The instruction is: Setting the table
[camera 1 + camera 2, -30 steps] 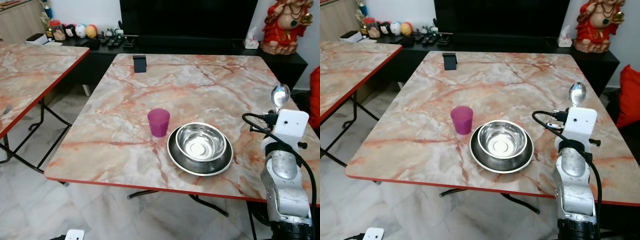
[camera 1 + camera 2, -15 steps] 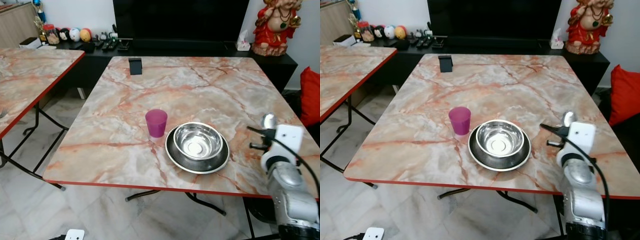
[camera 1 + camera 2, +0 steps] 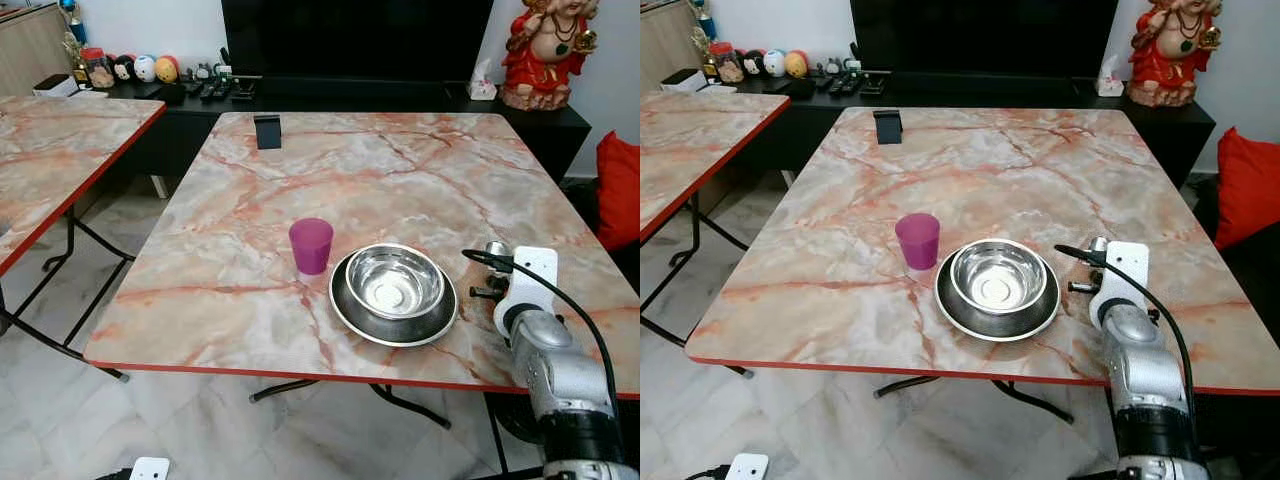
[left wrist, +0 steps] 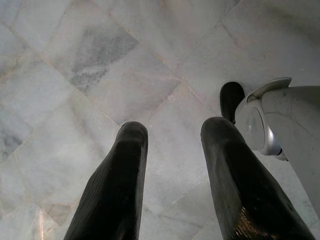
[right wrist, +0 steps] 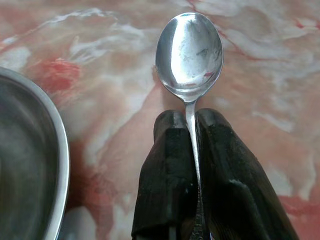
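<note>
A steel spoon [image 5: 189,50] sticks out from my right gripper [image 5: 189,122], which is shut on its handle. The gripper hangs low over the marble table [image 3: 400,170], just right of the steel plate [image 3: 393,320]. The spoon's bowl [image 3: 497,249] peeks out above the white wrist. A steel bowl [image 3: 395,281] sits in the plate, and a purple cup [image 3: 311,245] stands just left of them. The plate's rim [image 5: 55,150] lies close beside the spoon in the right wrist view. My left gripper [image 4: 172,130] hangs open over the tiled floor.
A small black stand [image 3: 267,131] sits at the table's far edge. A second marble table [image 3: 50,150] stands to the left. Behind are a dark TV console [image 3: 350,95], a red statue [image 3: 545,50] and a red cushion [image 3: 620,190].
My right arm has come down and moved left, bringing the spoon from raised height to just above the table beside the plate. The camera has shifted slightly.
</note>
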Motion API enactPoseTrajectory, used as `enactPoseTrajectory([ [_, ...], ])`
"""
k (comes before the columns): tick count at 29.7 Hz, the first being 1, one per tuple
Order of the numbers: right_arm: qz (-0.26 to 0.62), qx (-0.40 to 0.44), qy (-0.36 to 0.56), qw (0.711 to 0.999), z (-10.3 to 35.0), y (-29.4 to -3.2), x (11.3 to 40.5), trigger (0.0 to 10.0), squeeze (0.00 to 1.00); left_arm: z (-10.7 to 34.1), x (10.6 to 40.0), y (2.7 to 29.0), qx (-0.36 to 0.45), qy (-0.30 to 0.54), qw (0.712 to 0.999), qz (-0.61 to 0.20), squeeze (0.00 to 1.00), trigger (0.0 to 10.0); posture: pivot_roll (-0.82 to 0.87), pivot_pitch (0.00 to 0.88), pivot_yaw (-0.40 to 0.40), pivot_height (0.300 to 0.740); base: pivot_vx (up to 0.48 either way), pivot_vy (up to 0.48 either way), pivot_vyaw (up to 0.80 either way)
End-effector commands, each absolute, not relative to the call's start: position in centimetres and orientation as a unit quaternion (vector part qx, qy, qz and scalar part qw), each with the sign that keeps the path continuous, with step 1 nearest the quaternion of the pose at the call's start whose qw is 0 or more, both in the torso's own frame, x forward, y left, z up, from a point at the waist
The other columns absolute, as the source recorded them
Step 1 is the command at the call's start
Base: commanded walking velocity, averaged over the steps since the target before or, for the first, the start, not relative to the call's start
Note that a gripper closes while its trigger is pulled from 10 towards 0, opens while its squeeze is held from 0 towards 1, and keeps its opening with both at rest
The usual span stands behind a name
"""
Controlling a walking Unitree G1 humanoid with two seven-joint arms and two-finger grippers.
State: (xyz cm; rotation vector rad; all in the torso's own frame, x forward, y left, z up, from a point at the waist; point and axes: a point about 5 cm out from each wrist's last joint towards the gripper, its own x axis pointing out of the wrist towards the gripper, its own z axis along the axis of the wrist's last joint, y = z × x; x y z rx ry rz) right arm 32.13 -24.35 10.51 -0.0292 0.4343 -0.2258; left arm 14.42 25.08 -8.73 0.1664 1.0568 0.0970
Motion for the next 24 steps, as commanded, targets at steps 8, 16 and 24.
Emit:
enactPoseTrajectory([
  [8,-0.107,-0.012,0.235,0.966,10.0,-24.5,33.0,10.0,0.0,-8.8,14.3,25.0,0.075,0.506,0.858,0.049,0.0,10.0,-0.01,0.0,-0.002,0.711,0.0,0.0,0.0],
  [16,-0.093,-0.018,0.234,0.968,10.0,-24.3,33.4,10.0,0.0,-8.8,14.3,25.1,0.077,0.506,0.858,0.049,0.0,10.0,-0.01,0.0,0.002,0.711,0.0,0.0,0.0],
  [24,-0.08,-0.032,0.237,0.968,10.1,-24.3,33.9,10.0,0.0,-8.7,14.4,25.1,0.076,0.504,0.859,0.051,0.0,10.0,0.0,0.0,0.001,0.711,0.0,0.0,0.0],
])
